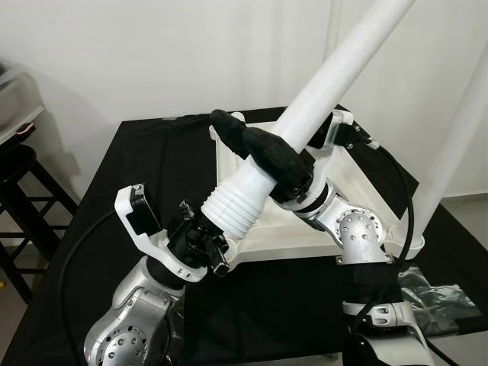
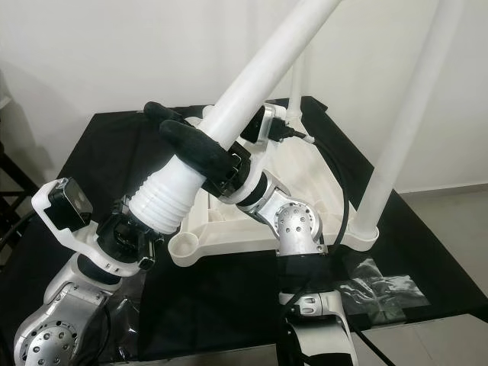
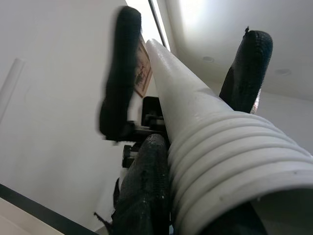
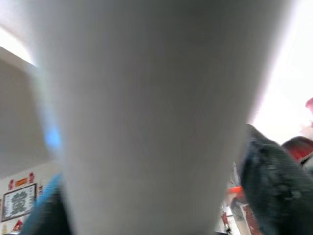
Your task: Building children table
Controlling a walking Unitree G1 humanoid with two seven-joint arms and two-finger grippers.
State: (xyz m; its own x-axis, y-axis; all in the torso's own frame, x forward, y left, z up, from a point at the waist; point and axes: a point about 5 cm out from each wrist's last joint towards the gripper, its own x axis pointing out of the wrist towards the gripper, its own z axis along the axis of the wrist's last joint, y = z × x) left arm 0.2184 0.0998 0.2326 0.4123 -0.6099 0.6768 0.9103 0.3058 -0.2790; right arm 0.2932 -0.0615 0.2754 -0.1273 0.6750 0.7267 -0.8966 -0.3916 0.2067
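A long white table leg [image 1: 320, 84] slants up from lower left to upper right, held by my left gripper. My right gripper [image 1: 263, 152] is open around it just above the ribbed end, black fingers [image 2: 191, 141] on either side of the shaft. At the leg's ribbed lower end [image 1: 232, 210], my left gripper [image 1: 202, 244] is shut, one finger [image 3: 146, 196] pressed against the ribs. The white tabletop [image 1: 290, 248] lies upside down on the black table [image 1: 152, 160], under the leg. A second white leg [image 1: 457, 137] stands upright in the tabletop's right corner.
A crumpled clear plastic bag [image 1: 438, 301] lies on the black table at the front right. A dark stool [image 1: 15, 175] stands on the floor to the left. Behind the table is a plain white wall, with a thin white upright [image 2: 296, 76] at the tabletop's far corner.
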